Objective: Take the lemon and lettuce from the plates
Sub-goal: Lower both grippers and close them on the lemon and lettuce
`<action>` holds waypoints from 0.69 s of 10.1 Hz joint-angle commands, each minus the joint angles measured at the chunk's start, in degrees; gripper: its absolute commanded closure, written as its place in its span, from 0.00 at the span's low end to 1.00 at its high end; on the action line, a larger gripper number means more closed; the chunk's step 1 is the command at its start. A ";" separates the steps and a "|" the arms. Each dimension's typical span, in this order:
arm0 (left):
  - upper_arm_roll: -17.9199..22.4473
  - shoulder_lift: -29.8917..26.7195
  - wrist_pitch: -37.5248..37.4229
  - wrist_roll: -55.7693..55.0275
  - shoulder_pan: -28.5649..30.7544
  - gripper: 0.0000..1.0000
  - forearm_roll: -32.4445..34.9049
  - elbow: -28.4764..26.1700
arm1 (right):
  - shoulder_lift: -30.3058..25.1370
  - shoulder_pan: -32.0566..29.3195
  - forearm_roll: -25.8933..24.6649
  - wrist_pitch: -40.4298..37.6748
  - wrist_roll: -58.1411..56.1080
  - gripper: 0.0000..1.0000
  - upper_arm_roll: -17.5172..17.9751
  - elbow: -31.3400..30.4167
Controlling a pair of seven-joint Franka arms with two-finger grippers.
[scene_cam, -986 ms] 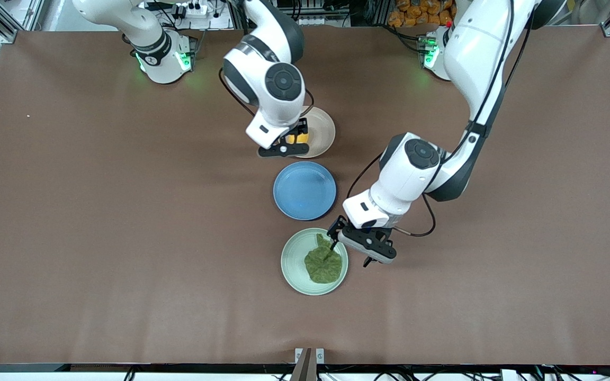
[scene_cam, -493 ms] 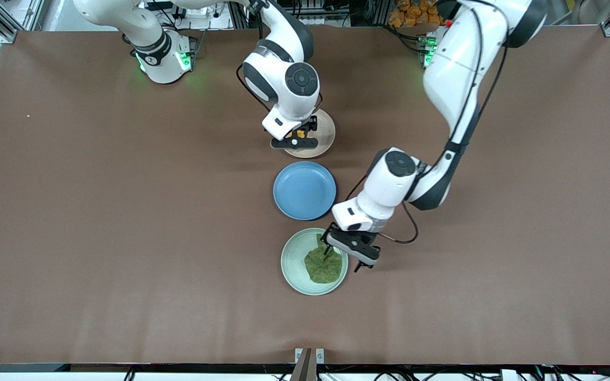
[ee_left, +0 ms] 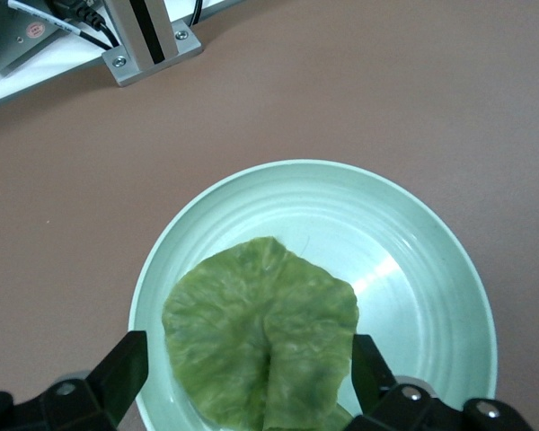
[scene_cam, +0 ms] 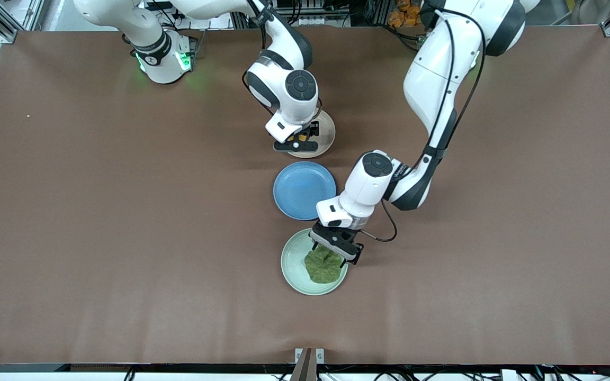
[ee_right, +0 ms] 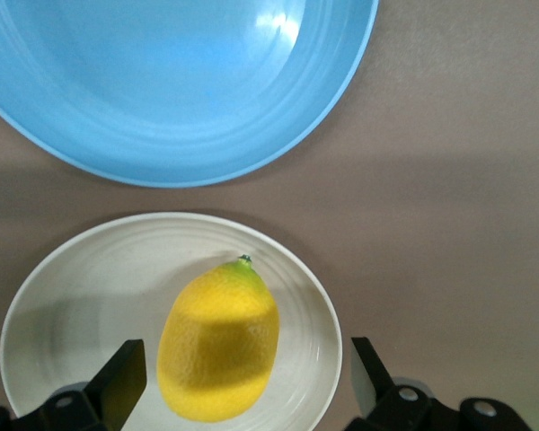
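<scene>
Left tool [scene_cam: 335,247] over the mint plate [scene_cam: 292,264], fingers [ee_left: 119,377] spread apart either side of the lettuce [scene_cam: 323,266], not gripping. Lettuce lies flat on that plate, toward its 3 o'clock edge in the front view. Right tool [scene_cam: 299,138] over the beige plate [scene_cam: 328,129], fingers [ee_right: 121,382] apart around the lemon [ee_right: 217,340], no contact seen. Lemon sits on that plate. Blue plate [scene_cam: 304,189] lies on the tabletop [scene_cam: 98,222] between the two plates.

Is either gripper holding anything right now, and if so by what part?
Nothing is held. The left gripper stands open astride the lettuce, and the right gripper stands open astride the lemon.
</scene>
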 commanded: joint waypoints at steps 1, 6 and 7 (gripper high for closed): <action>2.08 4.26 1.14 0.31 -2.23 0.00 0.99 4.78 | 0.01 1.40 0.82 1.82 1.18 0.00 -0.43 -1.35; 2.17 4.62 1.05 0.40 -2.49 0.00 1.17 4.09 | 0.54 1.85 0.82 7.54 1.80 0.00 -0.43 -4.43; 2.17 4.53 0.87 0.31 -2.50 0.00 1.08 3.83 | 0.72 1.94 1.00 8.41 1.80 0.00 -0.43 -4.52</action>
